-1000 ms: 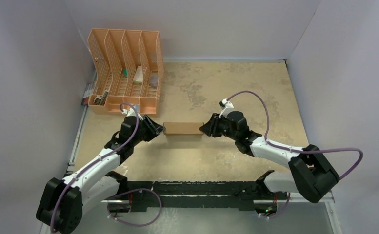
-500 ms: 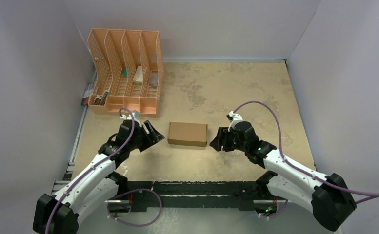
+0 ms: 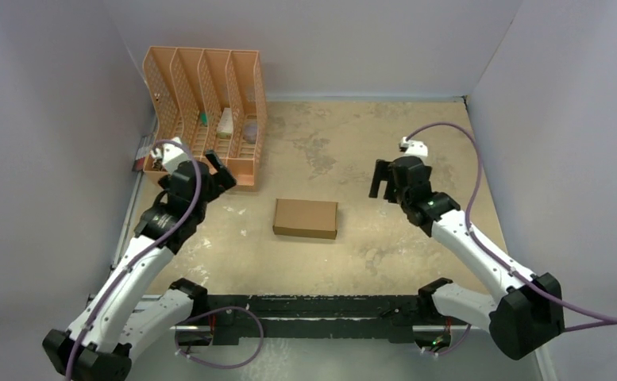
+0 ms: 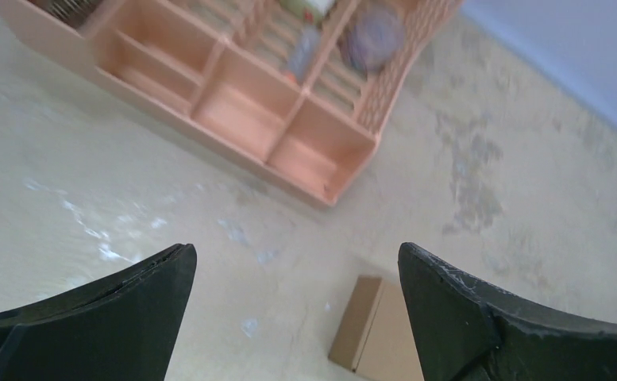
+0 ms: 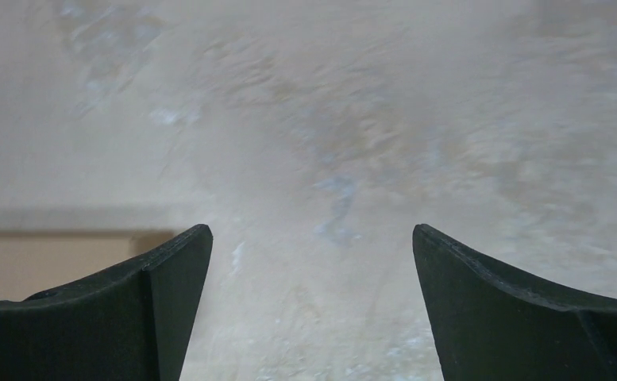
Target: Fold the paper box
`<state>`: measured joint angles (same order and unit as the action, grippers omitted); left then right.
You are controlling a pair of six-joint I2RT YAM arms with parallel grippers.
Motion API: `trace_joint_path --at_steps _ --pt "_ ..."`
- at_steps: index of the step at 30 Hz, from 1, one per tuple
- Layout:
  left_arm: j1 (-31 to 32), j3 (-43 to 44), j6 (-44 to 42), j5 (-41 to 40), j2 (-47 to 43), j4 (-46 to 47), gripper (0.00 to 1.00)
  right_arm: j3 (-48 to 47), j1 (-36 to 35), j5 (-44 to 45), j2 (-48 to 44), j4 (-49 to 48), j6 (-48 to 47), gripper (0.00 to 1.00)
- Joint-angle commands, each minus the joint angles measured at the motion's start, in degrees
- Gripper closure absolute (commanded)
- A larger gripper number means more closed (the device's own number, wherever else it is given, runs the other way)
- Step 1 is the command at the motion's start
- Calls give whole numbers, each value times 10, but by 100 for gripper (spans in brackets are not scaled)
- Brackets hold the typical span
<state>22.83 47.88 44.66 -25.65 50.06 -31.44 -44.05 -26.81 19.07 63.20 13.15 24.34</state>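
The lilac left wall (image 3: 51, 119) runs close along the left edge of the desk (image 3: 384, 135). In the back left corner stands the orange slotted file organiser (image 3: 206, 111), its 4 upright slots holding a few small things, green, white and grey, too small to name. Whether they carry any lettering cannot be told at this size. The left hand (image 3: 219, 171) hangs above the desk just in front of the organiser's front right corner, its 2 fingers spread wide apart and gripping nothing. In its wrist view, mottled desk shows between the fingers of the hand (image 4: 295, 252), the organiser (image 4: 289, 119) lies beyond, and a corner of the paper box (image 4: 376, 333) sits at the lower right. The paper box (image 3: 306, 218) is a closed, flat rectangle lying near the middle of the desk with its long sides running left to right. Its top face is plain brown. It lies apart from both hands, with open desk along all 4 edges. Right of the box and farther back, the right hand (image 3: 383, 184) hangs with its fingers wide apart, gripping nothing; its wrist view shows the hand (image 5: 311, 230) over blurred desk. Beyond it a broad strip of desk reaches the right wall (image 3: 559, 119), and the back half of the desk lies open right of the organiser.
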Motion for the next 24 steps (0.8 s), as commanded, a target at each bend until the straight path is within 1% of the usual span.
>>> trace_joint_path --at_steps 1,5,6,8,12,17,20,24 --pt "-5 85 -82 -173 -70 -43 0 -46 53 117 -39 62 -24 1" --pt "-4 130 -129 -257 -113 -76 0 -55 60 209 -124 69 -41 1" --pt "-4 136 -140 -274 -124 -79 0 -57 60 238 -148 68 -50 1" --pt "-4 148 -162 -294 -145 -78 0 -62 60 266 -195 64 -72 1" --pt "-4 156 -221 -290 -188 -38 0 -66 59 258 -275 29 -154 1" --pt "-4 170 -276 -285 -215 6 0 -73 60 268 -342 15 -195 1" --pt "-4 181 -287 -266 -215 21 0 -64 60 274 -363 -5 -209 1" --pt "-4 183 -279 -257 -210 32 0 -50 59 257 -368 -35 -228 1"
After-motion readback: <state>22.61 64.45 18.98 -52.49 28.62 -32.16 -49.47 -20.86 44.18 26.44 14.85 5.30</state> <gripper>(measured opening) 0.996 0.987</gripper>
